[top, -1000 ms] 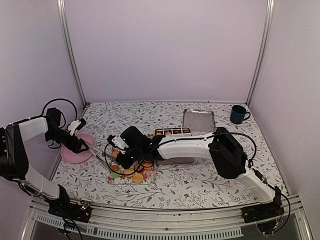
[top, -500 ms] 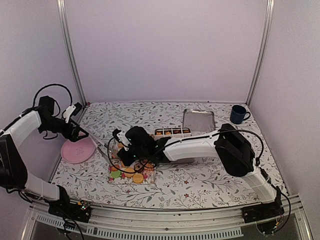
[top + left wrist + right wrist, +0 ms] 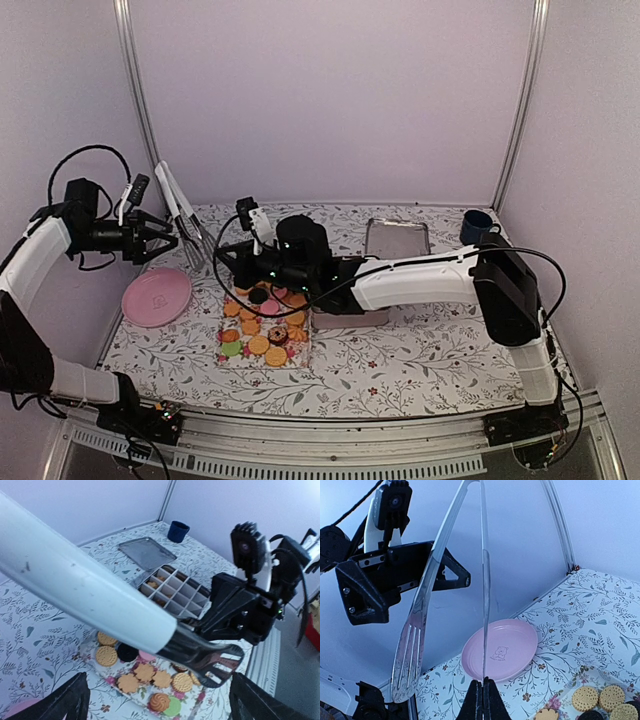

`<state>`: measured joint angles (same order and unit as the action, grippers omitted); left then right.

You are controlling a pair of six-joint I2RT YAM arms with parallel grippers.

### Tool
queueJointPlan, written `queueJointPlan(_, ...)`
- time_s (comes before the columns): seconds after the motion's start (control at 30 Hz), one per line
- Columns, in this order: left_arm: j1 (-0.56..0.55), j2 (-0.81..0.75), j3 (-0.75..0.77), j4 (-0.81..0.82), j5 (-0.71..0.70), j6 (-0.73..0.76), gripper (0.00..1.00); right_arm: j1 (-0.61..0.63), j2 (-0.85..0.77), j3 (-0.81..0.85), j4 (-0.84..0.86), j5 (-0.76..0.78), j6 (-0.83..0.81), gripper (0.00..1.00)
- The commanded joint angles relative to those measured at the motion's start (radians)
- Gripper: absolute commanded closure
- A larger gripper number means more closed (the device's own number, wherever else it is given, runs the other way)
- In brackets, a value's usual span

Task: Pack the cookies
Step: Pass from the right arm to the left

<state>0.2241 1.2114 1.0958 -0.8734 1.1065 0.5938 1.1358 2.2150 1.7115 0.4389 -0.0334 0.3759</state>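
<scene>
A: Largest first. Table [image 3: 400, 360] with a floral cloth. The left arm [image 3: 40, 250] is raised at the left edge. The right arm [image 3: 420, 280] is stretched across the middle toward it.

B: Containers?

A: Five noted.
- Metal tray [image 3: 397, 240] lies flat at the back.
- Box [image 3: 186, 591] sits just in front of the tray, split by white dividers into cells. A few cells on the tray side hold orange cookies. In the top view the right arm hides part of the box.
- Floral sheet [image 3: 297, 355] lies near the box, on its left. It carries the loose cookies [image 3: 262, 343], lying flat and close together. Most are orange-tan, with a black, a pink, a green and a chocolate-topped one among them.
- Pink plate [image 3: 157, 296] is at the left, apart from the sheet.
- Blue mug [image 3: 476, 228] stands upright in the back right corner. Its inside cannot be seen.

B: Tools and grippers?

A: Metal tongs [image 3: 425, 605] stand up off the table above the plate's back edge, joined end uppermost. The right gripper [image 3: 483, 692] is clamped tight on the lower end of one tong arm, seen edge-on. The other arm, with a forked tip, hangs free beside it.

B: And the left one?

A: The left gripper [image 3: 168, 236] is spread fully wide and grips nothing. In its wrist view the tongs run out between its two fingers [image 3: 67, 700]. Whether they touch cannot be told.
</scene>
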Motion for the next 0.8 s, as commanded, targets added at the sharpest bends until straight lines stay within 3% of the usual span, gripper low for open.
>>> queueJointPlan(0.0,-0.026,-0.021,0.025,-0.073,0.265,-0.004,0.05,-0.017,-0.029,-0.024,0.168,-0.025,0.050,1.00)
queueJointPlan(0.17,-0.062,-0.015,0.002,-0.024,0.407,-0.087,0.13,-0.019,-0.024,-0.038,0.243,-0.042,0.057,1.00)
queueJointPlan(0.27,-0.069,-0.031,-0.059,0.167,0.463,-0.289,0.23,-0.018,-0.025,-0.043,0.264,-0.045,0.057,1.00)
queueJointPlan(0.33,-0.070,-0.061,-0.132,0.415,0.506,-0.552,0.32,-0.019,-0.027,-0.048,0.277,-0.045,0.053,1.00)
queueJointPlan(0.37,-0.073,-0.086,-0.191,0.606,0.522,-0.753,0.37,-0.019,-0.026,-0.050,0.282,-0.046,0.053,1.00)
queueJointPlan(0.4,-0.079,-0.111,-0.266,0.898,0.529,-1.013,0.40,-0.019,-0.024,-0.052,0.287,-0.047,0.052,1.00)
queueJointPlan(0.47,-0.087,-0.132,-0.463,1.909,0.515,-1.664,0.43,-0.020,-0.021,-0.051,0.298,-0.055,0.053,1.00)
queueJointPlan(0.5,-0.100,-0.117,-0.509,2.105,0.521,-1.827,0.43,-0.020,-0.020,-0.050,0.302,-0.058,0.052,1.00)
queueJointPlan(0.57,-0.127,-0.099,-0.504,1.963,0.521,-1.778,0.46,-0.019,-0.017,-0.051,0.309,-0.066,0.053,1.00)
queueJointPlan(0.67,-0.133,-0.058,-0.518,2.130,0.514,-1.906,0.51,-0.021,-0.019,-0.060,0.322,-0.074,0.056,1.00)
queueJointPlan(0.77,-0.136,-0.038,-0.511,2.130,0.506,-1.928,0.57,-0.021,-0.018,-0.070,0.337,-0.082,0.063,1.00)
